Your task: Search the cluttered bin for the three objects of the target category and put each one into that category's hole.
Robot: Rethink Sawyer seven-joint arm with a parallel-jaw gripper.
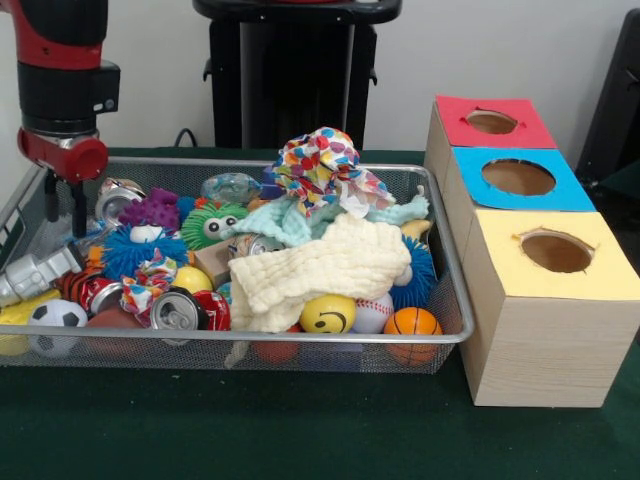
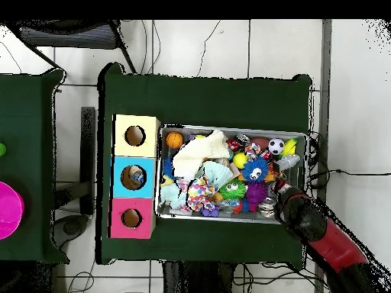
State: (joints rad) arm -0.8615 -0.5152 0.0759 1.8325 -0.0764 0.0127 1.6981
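Note:
The wire-mesh bin (image 1: 300, 338) is full of toys, cans and cloths; it also shows in the overhead view (image 2: 229, 128). One see-through bottle (image 1: 232, 187) lies at the bin's far side, behind a green fuzzy toy (image 1: 212, 225). My gripper (image 1: 64, 228) is open and empty. It hangs inside the bin's left end beside a crushed can (image 1: 118, 198), and it shows in the overhead view (image 2: 279, 192) too. The blue-surround hole (image 1: 518, 177) is the middle hole of the wooden box. From overhead, something blue and white lies inside that hole (image 2: 133, 177). Another see-through bottle shows at the bin's left end, below my gripper.
A cream cloth (image 1: 318, 268) and a spotted cloth (image 1: 320, 160) cover the bin's middle. A silvery crumpled item (image 1: 35, 272), balls and red cans (image 1: 185, 310) lie at the left front. The red hole (image 1: 491, 121) and the yellow hole (image 1: 556, 252) flank the blue one.

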